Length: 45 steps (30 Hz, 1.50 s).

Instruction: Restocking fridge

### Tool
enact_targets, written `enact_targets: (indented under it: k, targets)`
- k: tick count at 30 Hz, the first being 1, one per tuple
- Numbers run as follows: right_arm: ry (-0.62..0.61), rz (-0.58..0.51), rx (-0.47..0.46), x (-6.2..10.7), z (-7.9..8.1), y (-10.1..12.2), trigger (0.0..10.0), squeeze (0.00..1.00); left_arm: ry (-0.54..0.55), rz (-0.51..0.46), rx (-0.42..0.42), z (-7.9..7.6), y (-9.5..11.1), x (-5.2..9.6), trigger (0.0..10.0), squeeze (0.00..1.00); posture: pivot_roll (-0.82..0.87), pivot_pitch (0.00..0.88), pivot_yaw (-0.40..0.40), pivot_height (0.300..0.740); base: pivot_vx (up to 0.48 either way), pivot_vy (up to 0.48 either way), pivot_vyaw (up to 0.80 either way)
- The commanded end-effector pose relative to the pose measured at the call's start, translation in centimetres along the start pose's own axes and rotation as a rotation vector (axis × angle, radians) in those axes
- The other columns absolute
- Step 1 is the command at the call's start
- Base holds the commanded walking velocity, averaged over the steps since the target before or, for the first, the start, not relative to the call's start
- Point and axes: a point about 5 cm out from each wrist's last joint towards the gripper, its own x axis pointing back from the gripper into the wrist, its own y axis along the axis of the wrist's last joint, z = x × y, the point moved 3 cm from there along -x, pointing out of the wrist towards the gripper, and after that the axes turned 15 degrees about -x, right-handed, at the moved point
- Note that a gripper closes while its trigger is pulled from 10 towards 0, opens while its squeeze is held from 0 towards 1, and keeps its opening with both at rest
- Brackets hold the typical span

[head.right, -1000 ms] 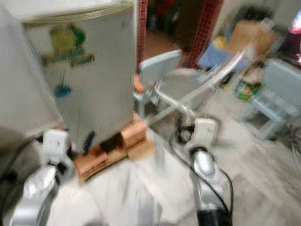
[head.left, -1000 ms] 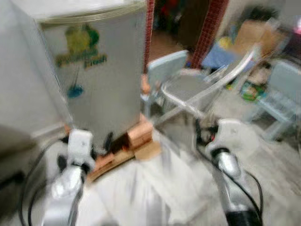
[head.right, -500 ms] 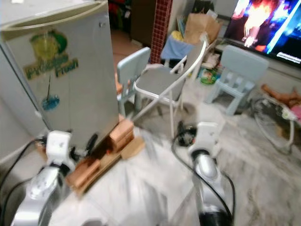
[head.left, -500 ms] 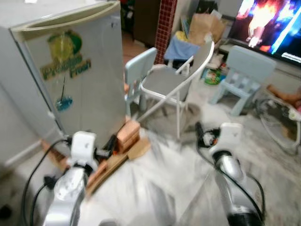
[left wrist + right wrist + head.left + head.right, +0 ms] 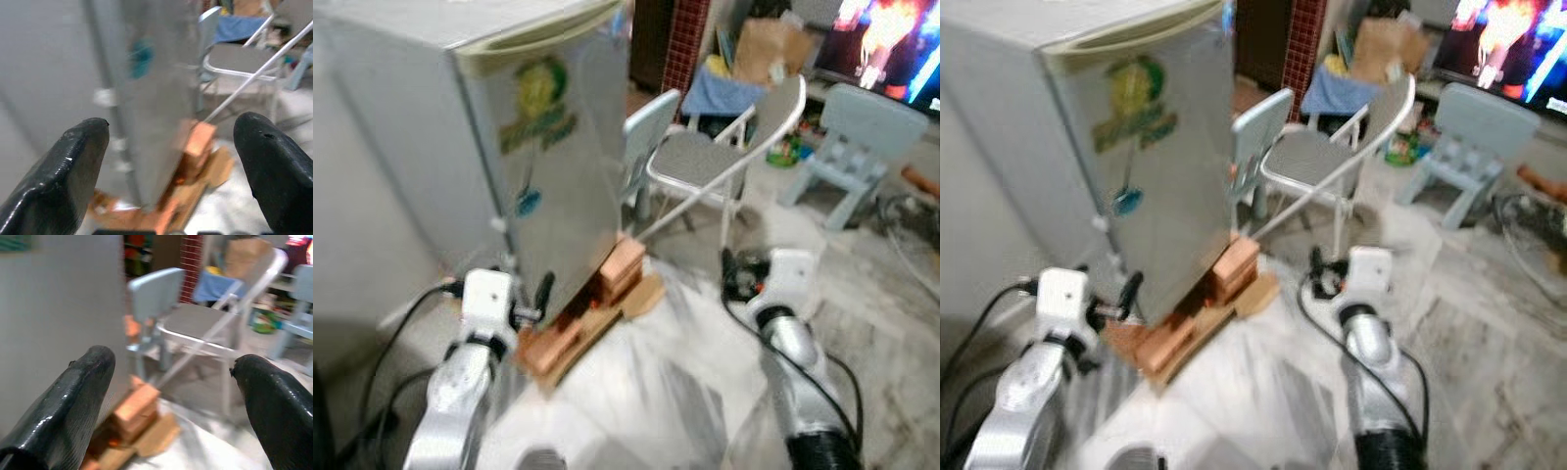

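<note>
Fridge (image 5: 519, 147) stands closed ahead and to the robot's left, one small silver unit with a green and yellow sticker on its door, propped on orange bricks (image 5: 623, 264) and a piece of cardboard (image 5: 646, 294) on the pale floor (image 5: 636, 392). Two grippers are raised in front of the robot. The left gripper (image 5: 171, 161) is spread wide and holds nothing, aimed at the fridge's lower corner. The right gripper (image 5: 178, 391) is likewise spread wide and holds nothing, pointed toward the bricks and a metal folding chair (image 5: 724, 157). Just beside the fridge stands one pale blue child's chair (image 5: 651, 122), and a second pale blue chair (image 5: 857, 137) sits well apart on the right. One lit screen (image 5: 891, 39) glows at the back, near a brown paper bag (image 5: 773, 44).
</note>
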Motion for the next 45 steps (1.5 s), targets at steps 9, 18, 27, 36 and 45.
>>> enact_targets:
  k: [9,18,27,36,45]
  targets:
    - [-0.046,-0.024,-0.027,-0.5,-1.0,1.0,10.0,0.00,0.007,-0.056,-0.031,-0.4,1.5,-0.5,10.0,0.00,0.13,0.000,-0.059,0.740,0.000,0.408,0.00]
    - [-0.041,-0.038,-0.056,-1.0,-0.4,1.6,10.0,0.00,0.035,-0.075,-0.075,0.1,1.8,-0.4,10.0,0.00,0.13,0.000,-0.045,0.740,0.000,0.000,0.00]
    - [-0.047,-0.027,0.015,0.4,-1.6,1.1,10.0,0.00,0.130,-0.070,-0.083,0.9,1.3,0.5,10.0,0.00,0.12,0.000,-0.063,0.740,0.000,0.000,0.00]
    - [-0.054,-0.022,0.044,0.7,-1.8,0.9,10.0,0.00,0.067,-0.070,-0.083,-0.5,1.1,0.7,10.0,0.00,0.11,0.000,-0.066,0.740,0.000,0.000,0.00]
    - [-0.058,-0.015,0.037,0.9,-2.0,0.8,10.0,0.00,0.126,-0.058,-0.087,0.8,0.8,0.7,10.0,0.00,0.12,0.000,-0.074,0.740,0.000,0.000,0.00]
